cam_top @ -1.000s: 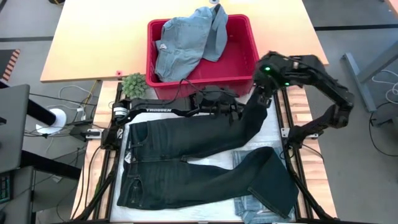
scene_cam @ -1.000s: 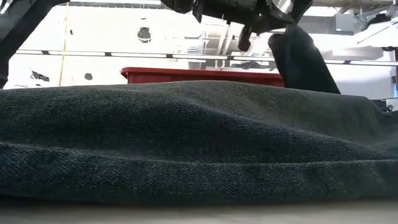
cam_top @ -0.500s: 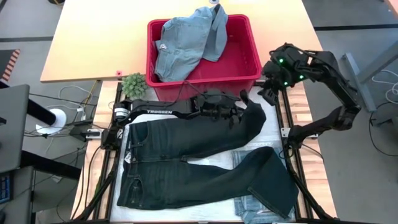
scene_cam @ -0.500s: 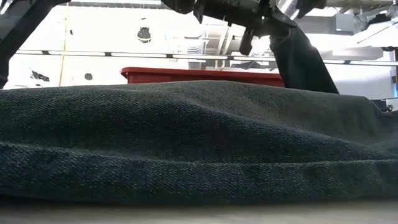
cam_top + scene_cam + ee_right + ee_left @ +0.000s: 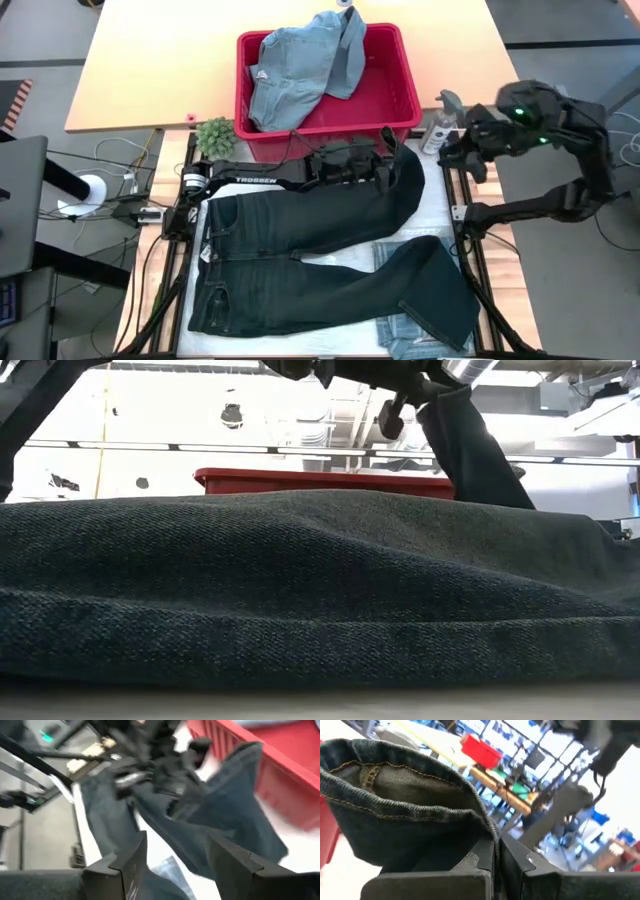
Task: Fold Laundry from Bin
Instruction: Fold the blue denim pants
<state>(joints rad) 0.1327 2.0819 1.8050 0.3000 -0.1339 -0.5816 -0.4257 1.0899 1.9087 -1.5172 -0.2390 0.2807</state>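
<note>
Table (image 5: 140, 90): a light wooden top is seen at the far side; the near part is covered by a white sheet (image 5: 432, 215).
Bin (image 5: 395, 105): it is placed at the far middle of the table; a light blue garment (image 5: 300, 65) is laid inside it.
Trousers (image 5: 300, 265): they are spread flat on the white sheet, the waist toward the left edge, the legs toward the right edge.
Denim piece (image 5: 405, 330): it is partly covered by the lower trouser leg, near the front edge.
Plant (image 5: 214, 135): it is set just beside the bin's near left corner.
Bottle (image 5: 437, 125): it is stood near the bin's right side.
</note>
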